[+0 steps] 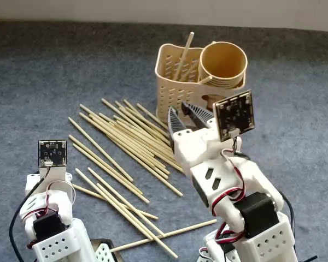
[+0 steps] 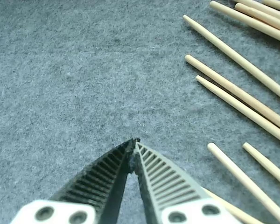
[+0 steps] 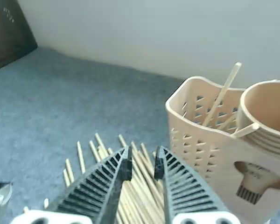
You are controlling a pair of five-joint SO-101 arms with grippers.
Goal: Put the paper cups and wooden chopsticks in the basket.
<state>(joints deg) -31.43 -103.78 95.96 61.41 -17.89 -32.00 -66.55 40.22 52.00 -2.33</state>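
The right gripper (image 1: 188,117), fingers a bit apart and empty, hangs mid-frame beside the basket (image 1: 168,90). A bump could tip it and spill the paper cups (image 1: 223,64). The left gripper (image 2: 132,143) is pinched together.

indoor robot test setup, lab or hobby bench; which of the 2 cannot be told. evidence: a white printed left arm (image 1: 52,229) and right arm (image 1: 251,218) with bare red and black wiring (image 1: 233,192) stand on a grey carpet-like covering (image 1: 38,82). a plain pale wall (image 3: 130,32) rises behind it, with a dark panel (image 3: 9,28) against it.
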